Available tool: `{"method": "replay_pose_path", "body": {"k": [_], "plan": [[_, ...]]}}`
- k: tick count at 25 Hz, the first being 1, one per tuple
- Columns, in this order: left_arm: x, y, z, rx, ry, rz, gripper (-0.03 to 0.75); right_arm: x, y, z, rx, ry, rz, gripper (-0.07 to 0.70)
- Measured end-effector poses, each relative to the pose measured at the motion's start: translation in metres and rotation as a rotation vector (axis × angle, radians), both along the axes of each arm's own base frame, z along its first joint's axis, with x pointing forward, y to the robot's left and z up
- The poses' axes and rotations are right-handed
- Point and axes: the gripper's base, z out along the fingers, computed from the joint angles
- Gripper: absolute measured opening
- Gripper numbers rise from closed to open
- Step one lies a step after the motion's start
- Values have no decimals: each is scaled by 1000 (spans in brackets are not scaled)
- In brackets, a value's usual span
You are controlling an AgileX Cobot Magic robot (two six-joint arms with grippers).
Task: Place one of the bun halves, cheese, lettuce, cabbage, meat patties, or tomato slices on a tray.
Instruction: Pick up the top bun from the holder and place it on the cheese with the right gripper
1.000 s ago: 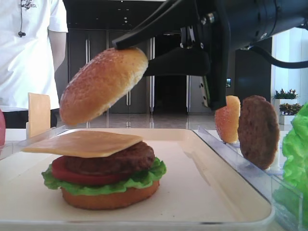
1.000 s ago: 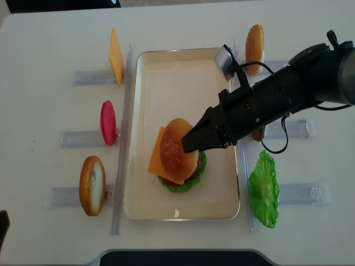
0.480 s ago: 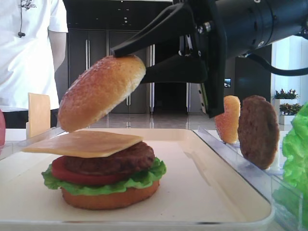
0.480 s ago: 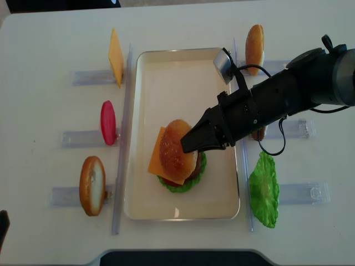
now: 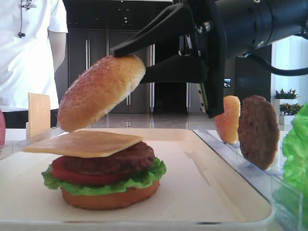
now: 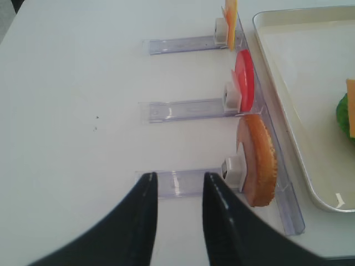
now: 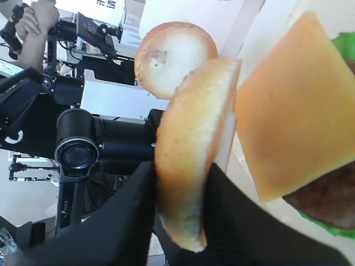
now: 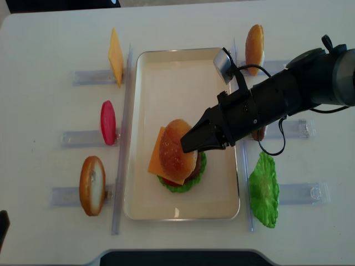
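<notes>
White desk [image 8: 44, 44] carries everything, with a large cream-white rectangular tray [image 8: 166, 72] at its middle between clear plastic racks [image 6: 188, 108]. Near the tray's near end stands a stack: flat orange-brown bottom bun [image 5: 110, 198], ruffled green lettuce [image 5: 144, 179], red tomato slice [image 5: 72, 174], dark brown meat patty [image 5: 118, 160] and a square yellow-orange cheese slice [image 5: 86, 143] on top. The black right pincer [image 5: 132, 60], reaching in from the right, pinches the domed golden-brown seed-speckled bun top [image 5: 98, 91] by its edge, tilted, just above the cheese and not touching it. The left pincer [image 6: 176, 185] hangs over the desk's left side with its black fingers about half open, holding nothing, beside a racked bun half [image 6: 258, 159].
</notes>
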Motion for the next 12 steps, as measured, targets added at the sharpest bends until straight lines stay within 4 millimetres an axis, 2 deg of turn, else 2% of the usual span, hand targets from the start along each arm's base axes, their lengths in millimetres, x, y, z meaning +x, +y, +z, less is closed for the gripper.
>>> {"method": "replay_pose_path", "body": {"k": [12], "plan": [[0,0,0,0,0,0,219,0,0,0,1,18,-10,218]]}}
